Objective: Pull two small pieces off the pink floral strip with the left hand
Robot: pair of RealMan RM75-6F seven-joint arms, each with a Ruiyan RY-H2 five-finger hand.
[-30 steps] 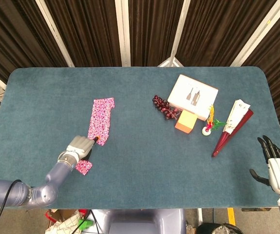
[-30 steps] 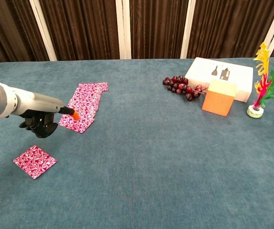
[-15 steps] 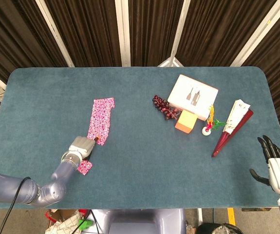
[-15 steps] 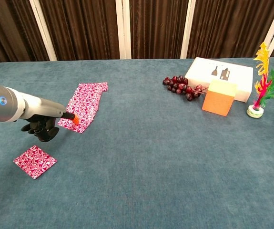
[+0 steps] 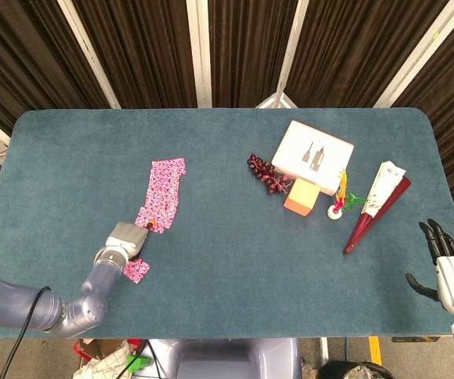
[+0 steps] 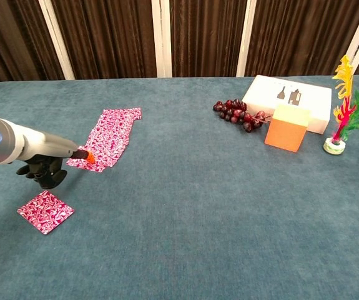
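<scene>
While left hand (image 6: 42, 172) presses fingertip on near end of pink floral strip (image 5: 162, 192), other fingers curled under, risk as I judge it: piece not separating, whole strip dragging along worktop (image 5: 227, 268), or fingertip slipping off edge. Strip lies left of centre, near end skewed toward hand. One separate piece (image 6: 45, 211) already lying flat just beside hand, near front edge. Further right, well apart, nothing obstructing: grapes (image 5: 268, 174), white box (image 5: 313, 151), orange block (image 5: 300, 197), folded fan (image 5: 377, 205). Right hand (image 5: 450, 275) at right edge, fingers spread, holding nothing.
</scene>
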